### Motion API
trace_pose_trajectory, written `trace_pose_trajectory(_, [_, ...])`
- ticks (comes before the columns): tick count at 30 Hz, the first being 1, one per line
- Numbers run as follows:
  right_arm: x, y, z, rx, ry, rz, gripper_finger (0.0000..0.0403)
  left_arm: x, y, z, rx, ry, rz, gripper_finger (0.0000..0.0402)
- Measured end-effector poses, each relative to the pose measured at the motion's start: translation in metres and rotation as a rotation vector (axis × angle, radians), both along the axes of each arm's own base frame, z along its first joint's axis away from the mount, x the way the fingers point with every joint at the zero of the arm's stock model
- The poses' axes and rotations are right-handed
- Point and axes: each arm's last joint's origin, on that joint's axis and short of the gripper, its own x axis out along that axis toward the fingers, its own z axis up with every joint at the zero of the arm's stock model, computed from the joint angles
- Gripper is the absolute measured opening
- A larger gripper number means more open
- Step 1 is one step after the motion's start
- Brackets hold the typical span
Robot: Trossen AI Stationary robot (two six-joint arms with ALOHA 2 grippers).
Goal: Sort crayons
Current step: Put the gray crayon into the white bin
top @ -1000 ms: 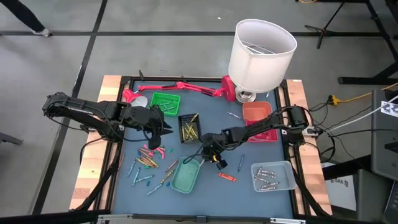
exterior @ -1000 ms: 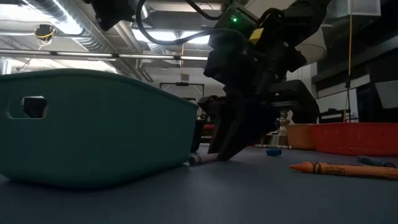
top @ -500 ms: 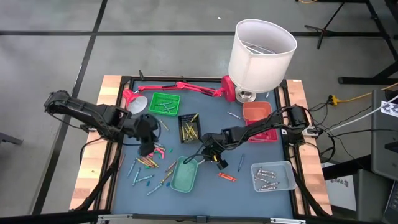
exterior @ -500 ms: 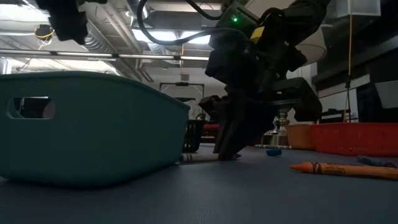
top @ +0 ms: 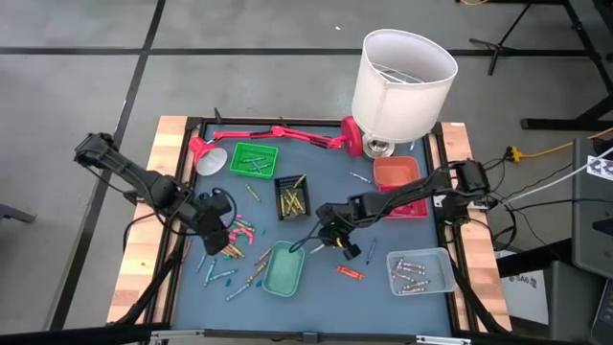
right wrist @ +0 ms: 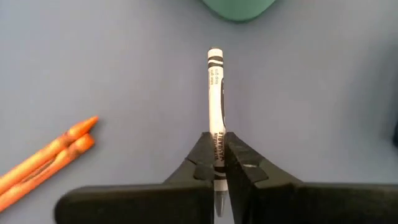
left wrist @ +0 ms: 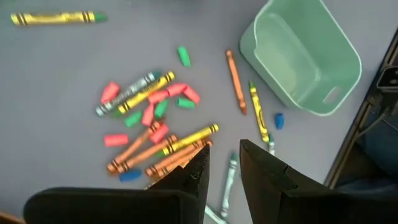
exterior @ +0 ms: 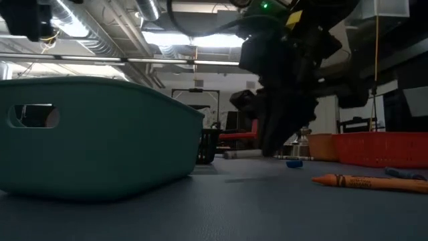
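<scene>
Loose crayons in pink, yellow, orange, green and blue lie in a scattered heap on the blue mat at the near left. My left gripper hovers over that heap, open with nothing between its fingers. My right gripper is at the table's middle, just right of the teal tray. It is shut on a silvery grey crayon, which also shows in the low view. My right gripper pinches the grey crayon about its middle between its two fingers. The fingers slant down from the table's right side and lie along the crayon, whose banded end sticks out ahead. The crayon hangs about level, clear of the mat.
A green tray, a black tray, an orange-red tray and a clear tray stand around the mat. A white lampshade and a pink lamp arm fill the far edge. An orange crayon lies near the right gripper.
My right gripper has taken hold of the grey crayon that lay beside the teal tray and has risen with it; the crayon is now lifted clear of the mat. My left gripper has swung from beside the black tray toward the table's near left, over the crayon heap, turning as it went.
</scene>
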Motion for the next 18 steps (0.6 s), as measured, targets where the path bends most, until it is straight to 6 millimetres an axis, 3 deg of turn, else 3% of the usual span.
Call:
trace_pose_trajectory(13, [-0.022,0.000,0.048,0.006,-0.032,0.010,0.0011,-0.002,-0.038,-0.019,-0.058,0.127,0.109,0.0073])
trace_pose_trajectory(18, [-0.039,0.010,0.068,0.008,-0.028,0.048,0.0009,0.002,-0.051,-0.031,-0.035,0.187,0.125,0.0073])
